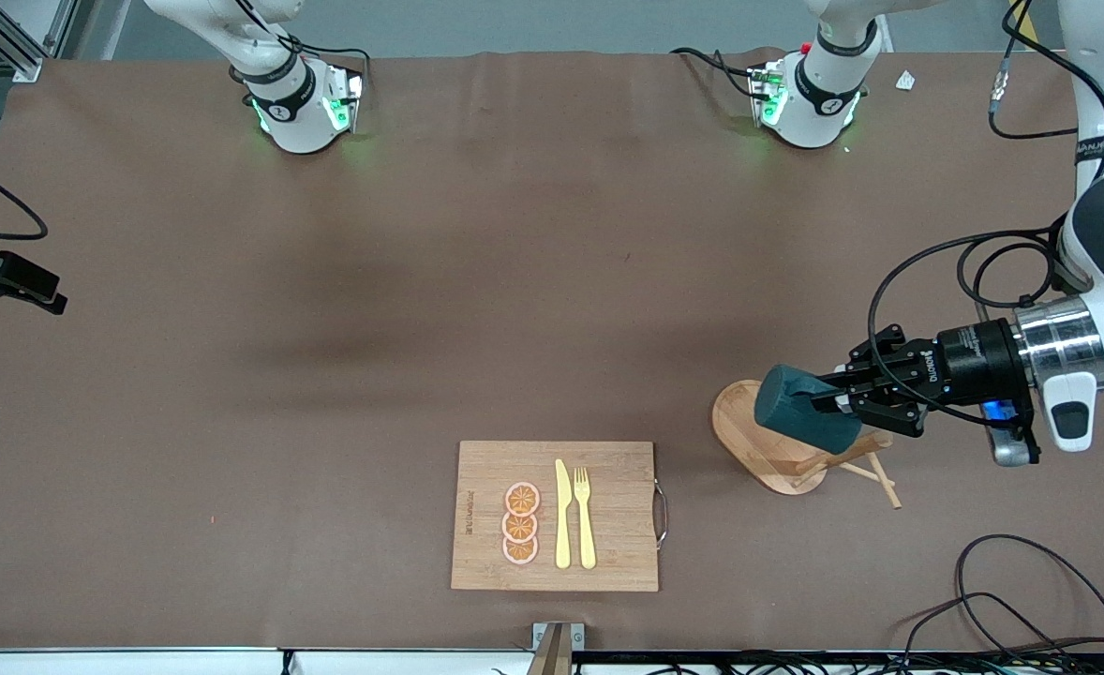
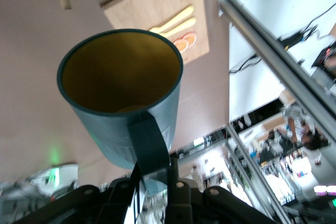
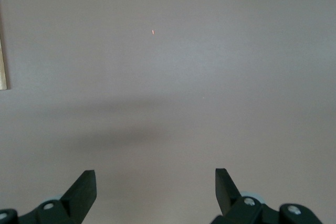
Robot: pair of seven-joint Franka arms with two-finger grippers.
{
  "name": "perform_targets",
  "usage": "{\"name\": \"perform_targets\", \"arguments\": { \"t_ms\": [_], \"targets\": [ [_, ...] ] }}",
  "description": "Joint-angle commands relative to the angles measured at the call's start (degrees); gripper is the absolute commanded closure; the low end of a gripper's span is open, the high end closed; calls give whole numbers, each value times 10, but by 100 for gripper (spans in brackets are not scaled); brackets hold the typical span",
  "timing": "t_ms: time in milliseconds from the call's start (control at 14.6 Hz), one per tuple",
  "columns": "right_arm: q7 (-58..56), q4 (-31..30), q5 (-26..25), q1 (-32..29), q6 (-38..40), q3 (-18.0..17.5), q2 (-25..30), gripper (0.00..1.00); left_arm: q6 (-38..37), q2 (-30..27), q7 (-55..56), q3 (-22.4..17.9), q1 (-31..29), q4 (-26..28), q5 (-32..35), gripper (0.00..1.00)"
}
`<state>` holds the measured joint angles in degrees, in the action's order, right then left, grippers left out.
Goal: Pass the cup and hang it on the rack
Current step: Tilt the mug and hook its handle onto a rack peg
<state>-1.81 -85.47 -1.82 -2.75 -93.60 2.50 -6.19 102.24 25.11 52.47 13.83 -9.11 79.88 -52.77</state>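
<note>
right tool (image 3: pixel 155 192) over bare brown desk (image 3: pixel 173 77), two dark fingertips (image 3: pixel 84 187) spread wide apart, nothing between them, soft shadow band across the desk, tiny orange speck (image 3: pixel 153 32), sliver of wooden board (image 3: pixel 2 66) at frame edge

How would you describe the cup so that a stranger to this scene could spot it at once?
Start at the brown table and go to the left arm's end, where the wooden rack stands. Over it, the left hand holds the cup on its side. It is the only dark teal thing there, a handled mug, yellowish-tan inside.
</note>
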Motion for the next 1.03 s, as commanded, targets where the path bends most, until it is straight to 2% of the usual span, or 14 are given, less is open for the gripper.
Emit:
{"name": "perform_targets", "arguments": {
  "t_ms": [0, 205, 957],
  "targets": [
    [8, -6, 4, -4, 4, -4, 10, 0, -48, 19, -44, 3, -27, 1, -36, 100],
    [8, -7, 5, -4, 4, -4, 10, 0, -49, 38, -39, 2, -32, 2, -78, 99],
    [8, -6, 4, -4, 3, -4, 9, 0, -37, 55, -20, 2, -25, 26, -95, 99]
  ]
}}
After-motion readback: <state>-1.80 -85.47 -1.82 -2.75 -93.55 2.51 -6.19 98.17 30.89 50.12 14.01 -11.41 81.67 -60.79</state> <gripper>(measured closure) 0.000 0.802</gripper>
